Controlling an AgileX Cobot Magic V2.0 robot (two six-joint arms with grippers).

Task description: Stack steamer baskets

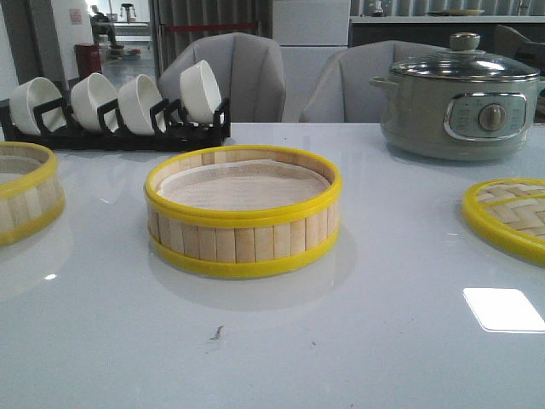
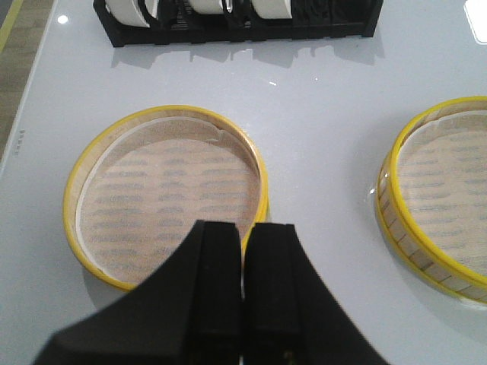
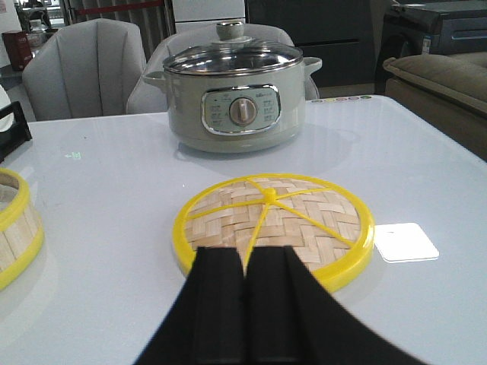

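stacking not begun: both baskets sit apart on the table [image 1: 281, 341]. landmark: centre steamer basket [image 1: 243, 211], white liner showing, nothing on it. second steamer basket [image 1: 25, 192] rests well to its left, at the frame edge. woven lid [image 1: 509, 217] lies well to its right; electric pot [image 1: 460, 98] behind and right; bowl rack [image 1: 115, 106] behind and left. left gripper [image 2: 243, 289] hovers over the second basket, jaws pressed together, empty. right gripper [image 3: 245, 304] likewise closed, empty, over the lid. judged next: left jaws must part, then take the second basket's rim.
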